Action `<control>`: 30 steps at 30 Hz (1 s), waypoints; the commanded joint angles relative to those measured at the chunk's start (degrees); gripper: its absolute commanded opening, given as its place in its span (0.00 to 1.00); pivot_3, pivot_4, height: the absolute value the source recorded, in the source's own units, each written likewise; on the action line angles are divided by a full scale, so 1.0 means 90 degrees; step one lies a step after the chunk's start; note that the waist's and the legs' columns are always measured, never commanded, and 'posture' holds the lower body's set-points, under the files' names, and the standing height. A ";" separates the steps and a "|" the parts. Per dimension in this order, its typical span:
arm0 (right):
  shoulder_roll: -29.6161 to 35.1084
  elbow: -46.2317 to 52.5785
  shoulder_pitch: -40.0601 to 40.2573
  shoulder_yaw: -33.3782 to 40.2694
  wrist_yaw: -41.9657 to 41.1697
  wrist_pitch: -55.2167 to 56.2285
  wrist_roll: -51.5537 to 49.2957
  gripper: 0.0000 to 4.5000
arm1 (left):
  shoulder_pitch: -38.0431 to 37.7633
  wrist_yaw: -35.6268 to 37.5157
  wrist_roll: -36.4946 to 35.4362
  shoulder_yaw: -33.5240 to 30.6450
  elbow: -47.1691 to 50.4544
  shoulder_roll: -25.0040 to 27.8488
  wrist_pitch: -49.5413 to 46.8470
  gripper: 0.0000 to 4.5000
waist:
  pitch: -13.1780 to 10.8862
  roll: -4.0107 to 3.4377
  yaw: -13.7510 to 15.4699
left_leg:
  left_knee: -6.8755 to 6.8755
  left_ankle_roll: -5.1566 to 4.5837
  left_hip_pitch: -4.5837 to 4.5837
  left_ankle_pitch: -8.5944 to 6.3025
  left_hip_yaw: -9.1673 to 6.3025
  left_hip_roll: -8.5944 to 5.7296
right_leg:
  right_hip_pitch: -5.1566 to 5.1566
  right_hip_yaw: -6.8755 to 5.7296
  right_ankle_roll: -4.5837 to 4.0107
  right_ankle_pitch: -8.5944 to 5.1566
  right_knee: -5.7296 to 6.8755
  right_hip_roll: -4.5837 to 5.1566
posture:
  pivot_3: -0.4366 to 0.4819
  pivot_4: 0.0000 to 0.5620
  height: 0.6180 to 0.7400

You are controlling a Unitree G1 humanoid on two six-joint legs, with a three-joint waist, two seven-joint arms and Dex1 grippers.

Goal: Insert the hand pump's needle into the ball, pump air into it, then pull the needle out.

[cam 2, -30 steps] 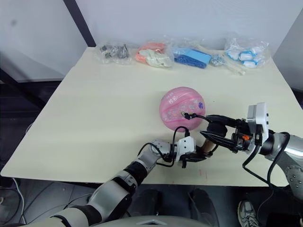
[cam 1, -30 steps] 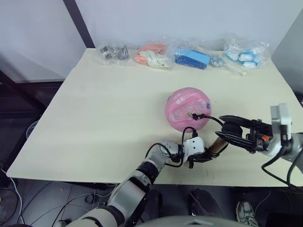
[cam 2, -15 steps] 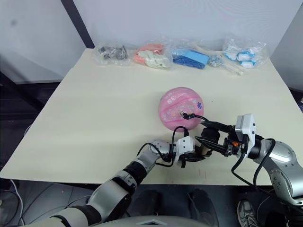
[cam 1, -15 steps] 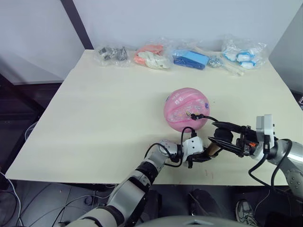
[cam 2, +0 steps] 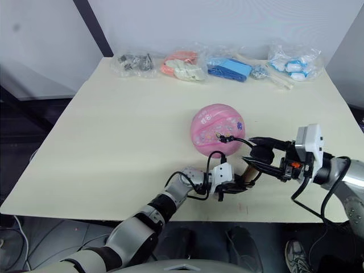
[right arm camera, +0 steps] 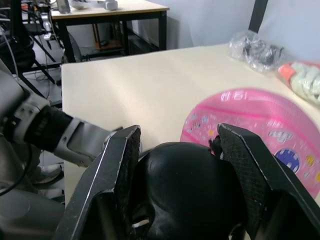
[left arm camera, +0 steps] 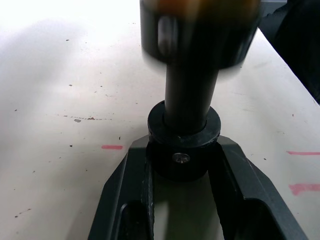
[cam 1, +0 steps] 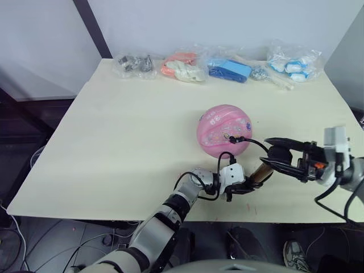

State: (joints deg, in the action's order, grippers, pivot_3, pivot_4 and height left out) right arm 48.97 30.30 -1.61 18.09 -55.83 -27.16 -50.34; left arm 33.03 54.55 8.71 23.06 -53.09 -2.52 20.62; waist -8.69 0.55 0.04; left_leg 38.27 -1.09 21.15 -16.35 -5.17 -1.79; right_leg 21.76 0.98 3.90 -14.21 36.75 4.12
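With left gripper (cam 1: 245, 186) fingers clamped on the hand pump (cam 1: 261, 174) base and right gripper (cam 1: 278, 156) fingers gripping its T-handle (right arm camera: 187, 197), strokes should run straight along the barrel, sparing the needle (cam 1: 234, 139) in the ball (cam 1: 224, 130).

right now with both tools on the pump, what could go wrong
The ball rests loose on the table, held only through the hose plugged into its near side. A hard stroke from the right tool, shut on the pump's handle, may roll it and bend the needle. The hand pump lies tilted, its base in the left tool; it could slip out.
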 commanded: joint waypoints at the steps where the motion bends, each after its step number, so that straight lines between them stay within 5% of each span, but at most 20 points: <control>1: 0.0299 0.0329 -0.0327 0.0706 0.0113 -0.0235 -0.0641 0.45 | -0.0098 -0.0079 0.0046 -0.0031 -0.0295 0.0092 -0.0175 0.24 | -0.0002 0.0002 0.0003 | 0.0000 0.0000 0.0001 0.0000 -0.0001 0.0000 | 0.0000 -0.0001 0.0000 0.0000 0.0000 0.0000 | 0.48 0.27 0.97; 16: 0.1447 -0.0158 -0.1535 0.1456 0.0306 -0.1529 -0.2289 0.45 | -0.0056 -0.0113 0.0073 -0.0035 -0.0420 0.0058 -0.0097 0.24 | -0.0015 0.0007 0.0050 | 0.0002 0.0000 0.0017 0.0000 -0.0004 0.0006 | 0.0012 -0.0005 -0.0001 0.0000 -0.0003 -0.0001 | 0.48 0.27 0.97; 30: 0.0290 0.0188 -0.0389 0.0066 0.0111 -0.0746 -0.0640 0.45 | -0.0033 -0.0160 0.0074 -0.0045 -0.0485 -0.0013 -0.0064 0.24 | 0.0011 0.0008 0.0070 | 0.0006 -0.0001 0.0035 0.0000 -0.0002 0.0004 | 0.0032 -0.0004 0.0000 0.0001 -0.0001 -0.0003 | 0.48 0.27 0.97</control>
State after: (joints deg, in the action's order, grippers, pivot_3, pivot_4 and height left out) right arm 52.01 31.59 -6.83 21.39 -54.08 -34.35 -58.80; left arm 33.70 54.16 8.92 22.99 -54.64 -3.16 21.49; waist -8.59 0.62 0.67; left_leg 38.33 -1.10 21.46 -16.35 -5.19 -1.76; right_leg 22.04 0.94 3.90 -14.20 36.74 4.08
